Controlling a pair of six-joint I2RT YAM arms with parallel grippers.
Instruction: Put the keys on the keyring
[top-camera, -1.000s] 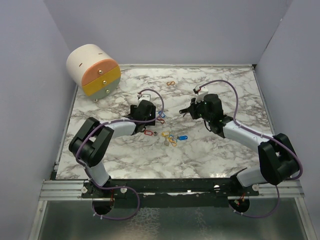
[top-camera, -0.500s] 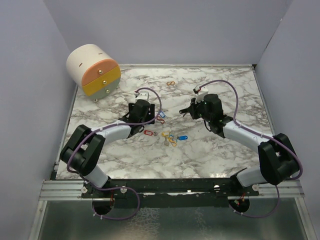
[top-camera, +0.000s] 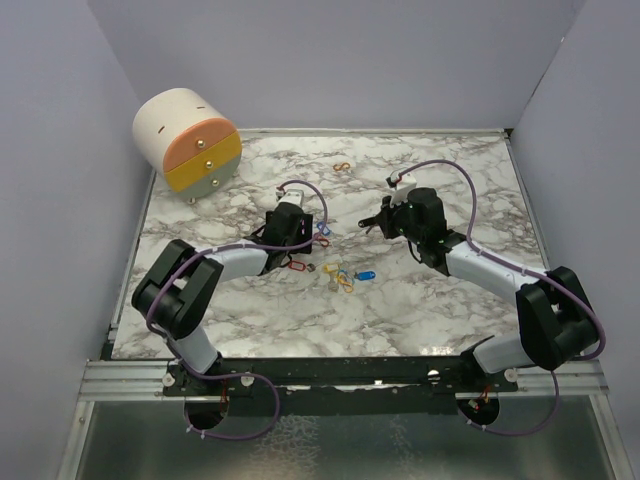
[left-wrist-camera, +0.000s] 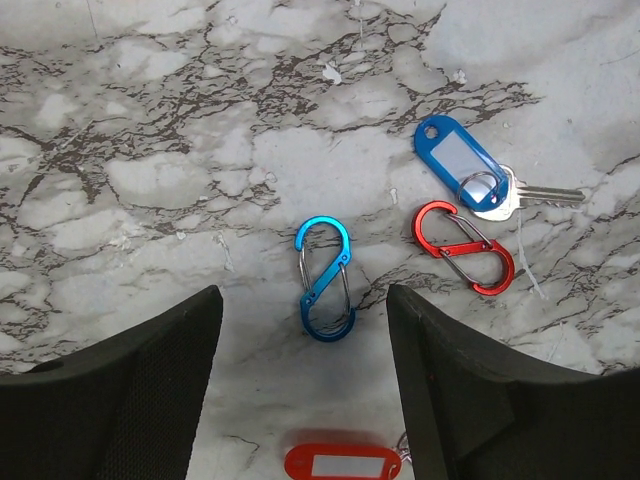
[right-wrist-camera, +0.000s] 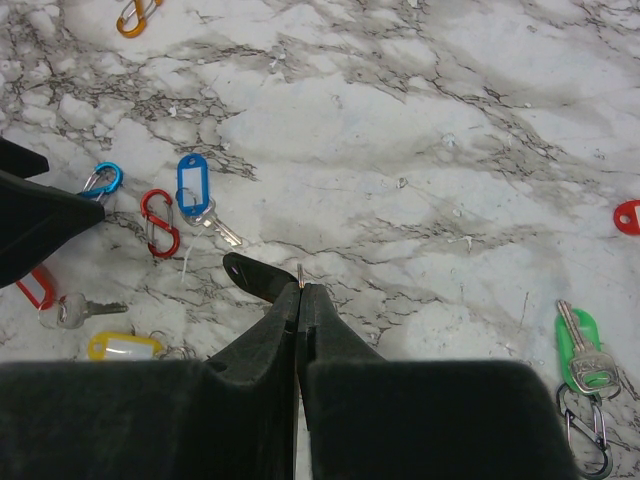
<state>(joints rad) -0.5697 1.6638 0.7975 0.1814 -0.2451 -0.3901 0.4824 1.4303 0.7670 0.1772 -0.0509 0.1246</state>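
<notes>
Mostly marble-look table (top-camera: 420, 300), lilac walls (top-camera: 350, 60), keys (top-camera: 345, 275) scattered ctr, drawer unit (top-camera: 188, 140) back-L

Even, diffuse light from above keeps all three views bright, with no harsh glare. The grey-veined white marble tabletop (top-camera: 420, 300) shows only soft, short shadows, darkest under the cream cylindrical drawer unit (top-camera: 185, 140) at upper left. The blue metal carabiner clip (left-wrist-camera: 325, 280) at mid-frame is crisp; both wrist views look softer along their bottom edges.

Keys (right-wrist-camera: 197, 195) around the blue clip (left-wrist-camera: 325, 280), by tag: two blue, two red, one yellow, one green. Clips: blue clip, red clip (left-wrist-camera: 465, 247), orange clip (right-wrist-camera: 135, 15), dark clip (right-wrist-camera: 587, 430). One drawer unit (top-camera: 190, 140).
</notes>
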